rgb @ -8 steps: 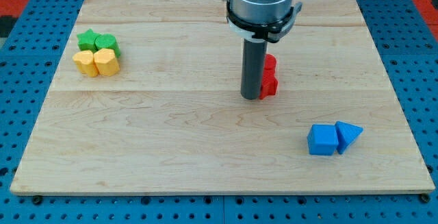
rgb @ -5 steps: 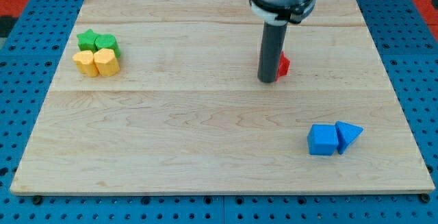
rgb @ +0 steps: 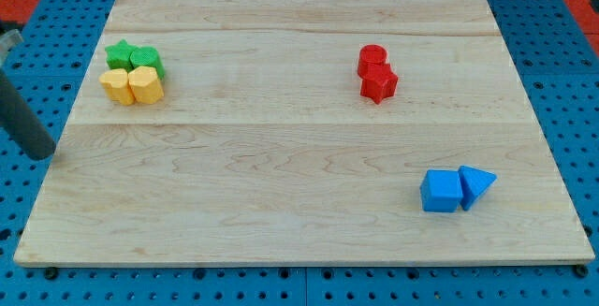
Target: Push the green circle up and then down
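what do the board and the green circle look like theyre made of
The board looks like pale wood with a matte finish: grain lines and plank seams run across it. The green circle looks like moulded plastic or painted wood, uniform bright colour with no visible grain; the view cannot settle which. My tip sits off the board's left edge.

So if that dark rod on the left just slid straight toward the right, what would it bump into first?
Judging loosely, nothing: my tip sits off the board's left edge, below the yellow blocks and green circle. Its line looks free until perhaps the blue cube; depth is unclear.

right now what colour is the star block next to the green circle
Green, like the green circle; the star block shows clearly in the camera view.
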`<state>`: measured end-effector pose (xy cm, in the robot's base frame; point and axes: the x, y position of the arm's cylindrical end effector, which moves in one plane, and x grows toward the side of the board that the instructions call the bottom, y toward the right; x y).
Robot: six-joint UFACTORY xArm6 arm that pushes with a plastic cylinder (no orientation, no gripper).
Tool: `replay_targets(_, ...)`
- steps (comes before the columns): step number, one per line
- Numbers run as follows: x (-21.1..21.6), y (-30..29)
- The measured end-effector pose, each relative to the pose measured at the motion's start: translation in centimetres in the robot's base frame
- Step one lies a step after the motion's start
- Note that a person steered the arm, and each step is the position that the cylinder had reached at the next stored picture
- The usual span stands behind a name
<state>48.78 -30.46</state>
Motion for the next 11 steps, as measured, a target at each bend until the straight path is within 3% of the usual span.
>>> replay_targets(2,-8.9,0.1)
replay_targets(3,-12.7,5.9)
replay_targets(4,-13.4,13.7)
replay_targets(6,-14.0,12.1)
replay_targets(7,-15.3,16.6)
replay_targets(9,-15.8,19.7)
replay_targets(11,-21.3,23.6)
